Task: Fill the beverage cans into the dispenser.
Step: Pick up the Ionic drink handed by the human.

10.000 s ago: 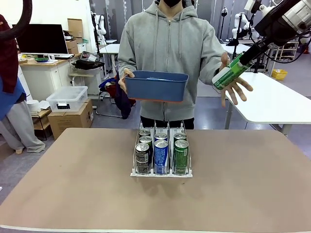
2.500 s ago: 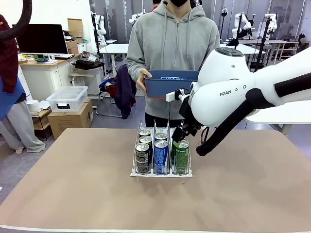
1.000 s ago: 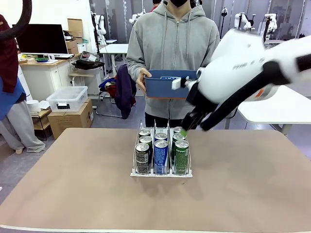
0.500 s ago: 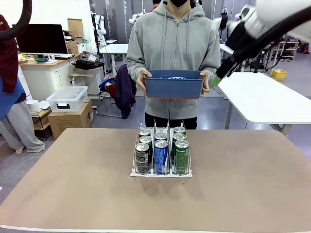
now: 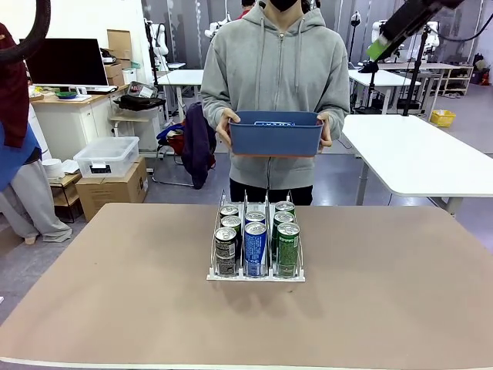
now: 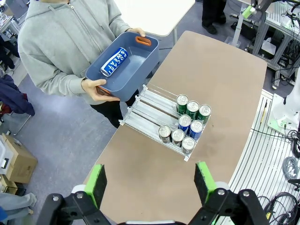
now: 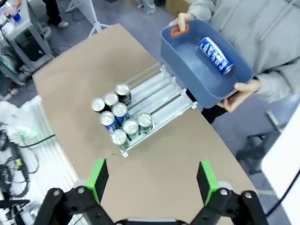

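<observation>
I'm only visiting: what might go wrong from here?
1. The one blue can lies sideways in the blue tub, which the person's hands hold in the air; if the tub shifts, a grasp may miss or come close to those hands.
2. The open spot in the middle lane of the dispenser is flanked by standing cans, so lowering one there may knock them.

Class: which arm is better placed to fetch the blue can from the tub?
Probably the right arm: the right gripper, open, hangs above and beside the blue tub, where the blue can lies.
</observation>
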Tool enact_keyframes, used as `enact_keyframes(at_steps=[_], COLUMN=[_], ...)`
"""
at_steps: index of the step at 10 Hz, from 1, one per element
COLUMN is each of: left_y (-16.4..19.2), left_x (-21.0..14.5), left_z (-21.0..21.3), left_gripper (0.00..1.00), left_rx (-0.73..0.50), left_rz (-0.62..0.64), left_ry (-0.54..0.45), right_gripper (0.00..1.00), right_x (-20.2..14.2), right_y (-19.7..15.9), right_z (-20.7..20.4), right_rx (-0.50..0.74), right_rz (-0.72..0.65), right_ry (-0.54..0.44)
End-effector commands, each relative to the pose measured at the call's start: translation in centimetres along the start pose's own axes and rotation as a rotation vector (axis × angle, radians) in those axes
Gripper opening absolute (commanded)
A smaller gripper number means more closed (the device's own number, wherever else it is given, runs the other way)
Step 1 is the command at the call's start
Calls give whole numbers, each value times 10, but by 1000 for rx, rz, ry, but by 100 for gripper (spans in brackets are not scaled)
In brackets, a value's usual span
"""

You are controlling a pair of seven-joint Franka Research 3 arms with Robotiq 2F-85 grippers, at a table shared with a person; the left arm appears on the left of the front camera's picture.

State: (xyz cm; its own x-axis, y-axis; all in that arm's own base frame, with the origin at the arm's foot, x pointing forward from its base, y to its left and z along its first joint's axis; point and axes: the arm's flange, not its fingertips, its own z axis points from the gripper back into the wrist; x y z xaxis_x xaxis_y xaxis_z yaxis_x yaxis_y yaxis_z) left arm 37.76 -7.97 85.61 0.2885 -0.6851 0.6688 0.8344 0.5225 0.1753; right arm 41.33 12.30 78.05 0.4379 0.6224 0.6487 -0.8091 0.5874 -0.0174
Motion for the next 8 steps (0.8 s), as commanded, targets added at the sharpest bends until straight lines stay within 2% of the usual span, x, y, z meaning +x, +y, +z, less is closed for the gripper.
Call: enact_keyframes(at_steps=[1,5,8], left_y=[-1,-1,-1], left_x=[-3,-3,-3], left_z=[0,0,0], left_gripper=[100,100,100], left_rx=[1,1,1], left_rz=[-2,-2,-2], left_ry=[-4,-4,-4], right_gripper=[100,100,100], right_x=[12,28,29], right_y=[-23,-36,-49], right_z=[13,49,58], right_rx=[66,11,42], right_rz=[-14,-21,-52], right_ry=[-22,-98,-135])
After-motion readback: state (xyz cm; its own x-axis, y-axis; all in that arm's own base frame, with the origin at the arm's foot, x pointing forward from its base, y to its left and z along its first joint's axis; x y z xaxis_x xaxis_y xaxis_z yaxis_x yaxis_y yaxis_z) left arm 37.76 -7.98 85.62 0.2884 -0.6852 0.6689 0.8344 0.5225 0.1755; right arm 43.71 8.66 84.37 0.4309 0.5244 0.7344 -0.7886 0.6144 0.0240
